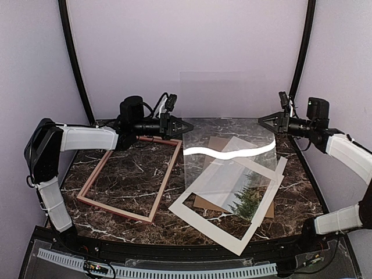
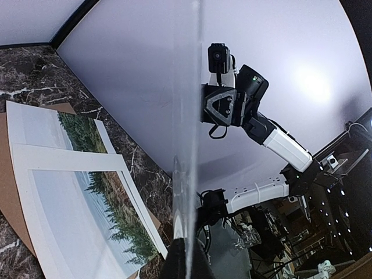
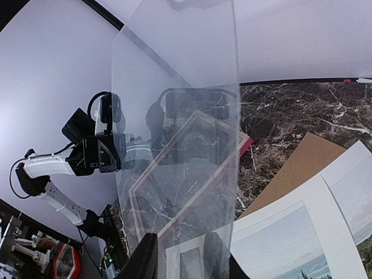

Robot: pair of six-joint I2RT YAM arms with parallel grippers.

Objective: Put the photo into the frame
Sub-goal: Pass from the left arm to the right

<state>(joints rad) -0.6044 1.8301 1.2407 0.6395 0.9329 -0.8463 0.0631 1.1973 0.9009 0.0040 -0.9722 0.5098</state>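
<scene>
From above, the left tool point(image 1: 189, 125) and the right tool point(image 1: 261, 121) face each other over the far half of the marble table point(image 1: 299, 186), with an upright clear pane point(image 1: 226, 104) between them. The left tool is clamped on the pane's left edge, and the right tool's tip is at its right edge. The frame point(image 1: 93, 180) lies flat on the left part of the table, with marble showing through its opening. The photo point(image 1: 251, 200) lies flat to the right, well apart from the frame. A white mat point(image 1: 200, 221) lies askew on top of it and brown cardboard point(image 1: 216, 143) lies underneath.

In the left wrist view the pane point(image 2: 186, 145) is seen edge-on and runs straight down into the left tool point(image 2: 187, 261), whose fingers are pinched tight on it. To the left, the photo point(image 2: 116, 221) shows its trees and pale sky through the mat point(image 2: 64, 158). A sliver of cardboard point(image 2: 7, 197) shows at the edge.

In the right wrist view the pane point(image 3: 180, 116) is seen broad-side. The right tool point(image 3: 180, 261) has its fingers somewhat apart at the pane's lower end. I cannot tell whether they touch it. The frame point(image 3: 246, 143) shows mostly through the pane. Cardboard point(image 3: 302, 168), mat point(image 3: 279, 204) and photo point(image 3: 279, 244) lie at lower right.
</scene>
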